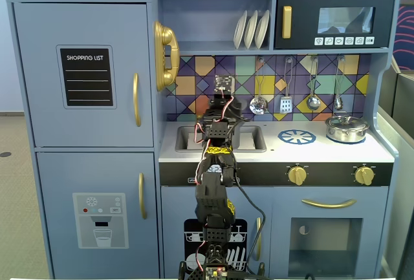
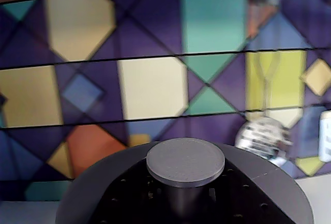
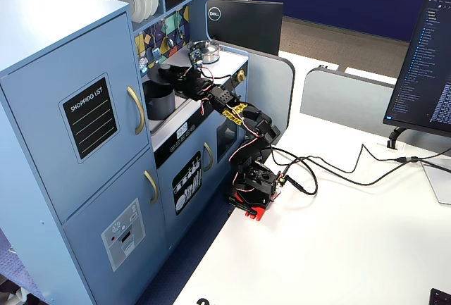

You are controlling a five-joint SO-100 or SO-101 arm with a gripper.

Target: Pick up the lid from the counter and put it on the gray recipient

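The dark-gray lid (image 2: 103, 182) fills the bottom of the wrist view, its flat round knob (image 2: 185, 161) toward the camera. My own black fingers show there, on both sides of the knob's stem. In a fixed view from the side, my gripper (image 3: 176, 75) is shut on the lid (image 3: 165, 72) and holds it in the air just above the gray recipient (image 3: 158, 102), which stands at the sink on the counter (image 3: 184, 111). In the front fixed view the arm covers the recipient, and my gripper (image 1: 223, 107) hangs over the sink (image 1: 255, 139).
A shiny silver lidded pot (image 1: 347, 128) stands at the counter's right end, beside the blue printed burner ring (image 1: 297, 137). Utensils (image 1: 285, 102) hang on the tiled backsplash behind the sink. A gold phone (image 1: 165, 55) hangs to the left, above the counter.
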